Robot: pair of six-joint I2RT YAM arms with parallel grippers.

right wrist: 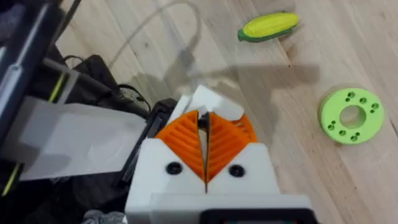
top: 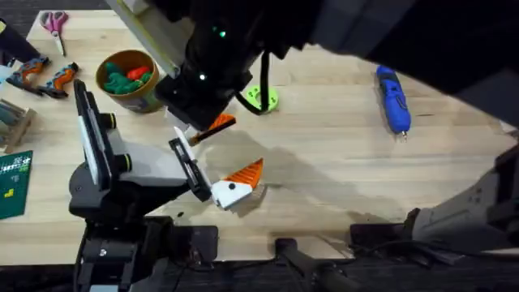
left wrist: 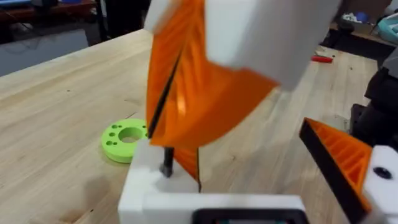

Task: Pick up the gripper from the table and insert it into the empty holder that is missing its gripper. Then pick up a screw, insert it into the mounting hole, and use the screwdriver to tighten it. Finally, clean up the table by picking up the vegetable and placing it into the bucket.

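Observation:
My right gripper (right wrist: 205, 134) reaches across the middle and is shut on a dark screw, holding it at the holder's mounting hole. The holder is the white finger block of my left gripper (left wrist: 249, 180), with its orange tip in place; the dark screw stands in it. That left gripper is open, and its other finger carries an orange tip (left wrist: 342, 162). In the overhead view the right gripper (top: 203, 130) hangs over the left gripper (top: 211, 158). The blue screwdriver (top: 392, 99) lies at the far right. The yellow-green vegetable (right wrist: 268, 26) lies on the table. The bucket (top: 130, 81) stands at the far left.
A lime-green disc (top: 261, 97) with holes lies just beyond the grippers. Dark green and orange toy vegetables sit in the bucket. Scissors (top: 55, 23) and orange-handled pliers (top: 45, 77) lie at the far left corner. A green board (top: 15, 182) lies at the left edge.

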